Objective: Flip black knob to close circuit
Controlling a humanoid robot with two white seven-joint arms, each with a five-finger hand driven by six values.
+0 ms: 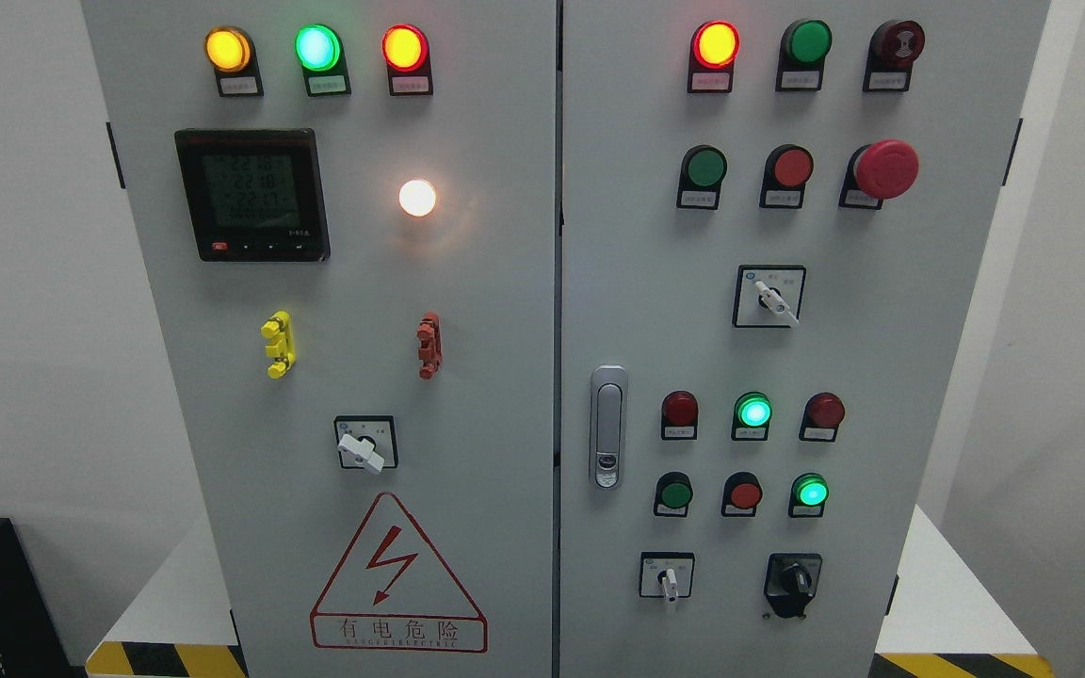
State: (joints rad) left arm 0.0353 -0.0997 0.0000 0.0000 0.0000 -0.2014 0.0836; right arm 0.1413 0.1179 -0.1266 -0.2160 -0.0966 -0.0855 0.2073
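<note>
Knob: we see the black rotary knob (792, 582) low on the right grey metal cabinet door (929, 377) — bottom right corner.
Neighbours: white-handled selector switch (667, 576) just left; lit green round lamp (811, 492) above.
Fingers: we cannot tell their state — neither hand shows.
Left door: red triangular warning sign (398, 574).

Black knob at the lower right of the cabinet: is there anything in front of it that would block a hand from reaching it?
Nothing visible blocks the black knob. It sits exposed on the right door, apart from the white switch on its left and the green lamp above. Neither hand is in view.
</note>
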